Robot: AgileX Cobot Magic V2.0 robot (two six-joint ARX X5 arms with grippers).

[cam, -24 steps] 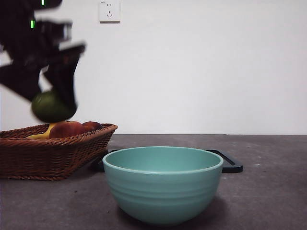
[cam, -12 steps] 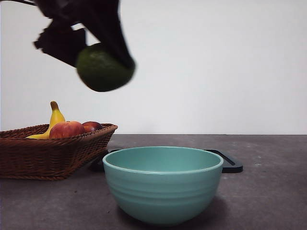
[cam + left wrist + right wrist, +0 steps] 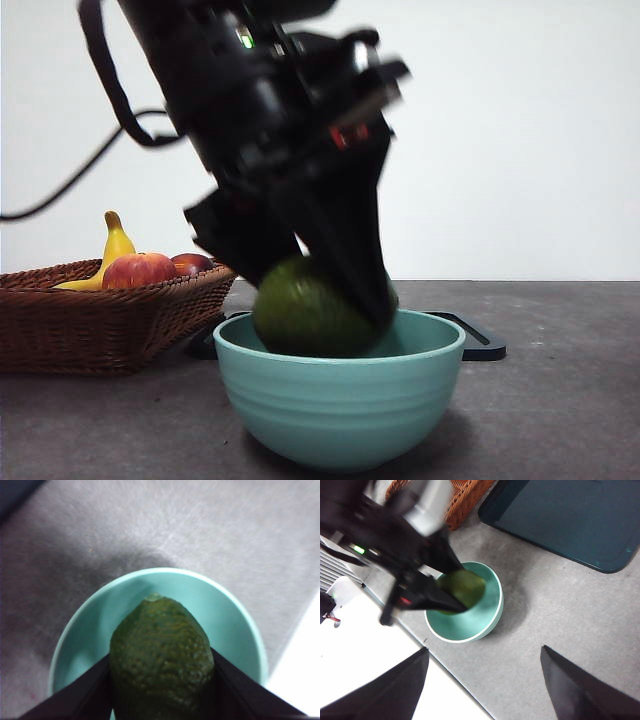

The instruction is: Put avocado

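Dark green avocado (image 3: 161,660), pinched between the left gripper's (image 3: 318,315) black jaws, is at the mouth of the teal bowl (image 3: 340,405), partly above the rim, possibly not touching bottom; right gripper (image 3: 485,685) part open, off to the side.

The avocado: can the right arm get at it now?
Probably not: the left end effector is clamped around the avocado in the teal bowl, covering it from above, while the right end effector waits open, apart.

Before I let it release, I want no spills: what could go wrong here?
The left gripper holds the avocado partly above the bowl rim; released here, it may drop and bounce. The rounded fruit could roll. On withdrawing, the gripper might clip the rim and shift the bowl.
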